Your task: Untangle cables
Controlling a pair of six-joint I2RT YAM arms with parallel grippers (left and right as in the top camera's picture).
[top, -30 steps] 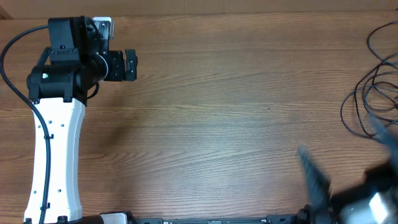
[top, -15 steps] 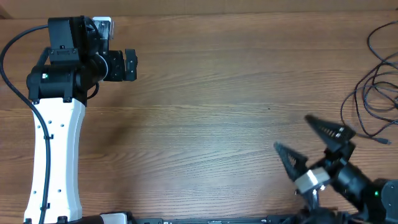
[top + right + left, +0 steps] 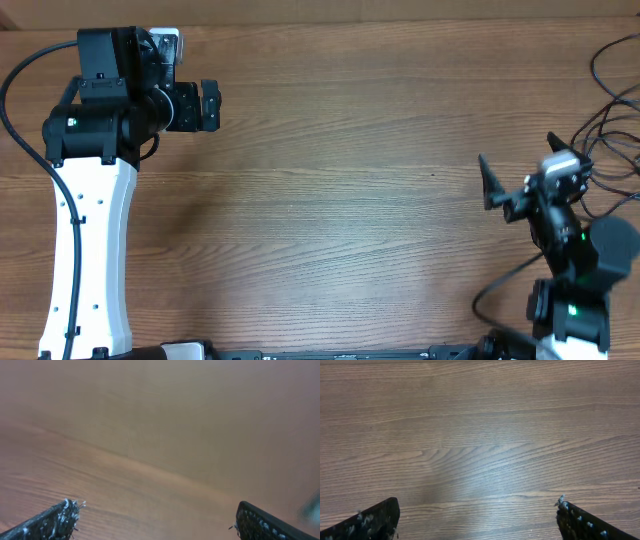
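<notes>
The cables (image 3: 600,118) are thin black cords lying in loose overlapping loops at the table's far right edge, partly cut off by the frame. My right gripper (image 3: 518,165) is open and empty, just left of the loops, with one finger close to them. In the right wrist view the right gripper's open fingers (image 3: 157,520) show over blurred bare wood. My left gripper (image 3: 208,105) is at the far left, far from the cables. In the left wrist view it (image 3: 477,520) is open and empty over bare wood.
The left arm's white link (image 3: 90,250) and a thick black cord (image 3: 15,110) occupy the left side. The right arm's base (image 3: 570,310) sits at the front right edge. The wooden table (image 3: 340,180) spans the view.
My right arm has swung down from the front right corner toward the cables, its gripper staying open. The left arm has not moved.
</notes>
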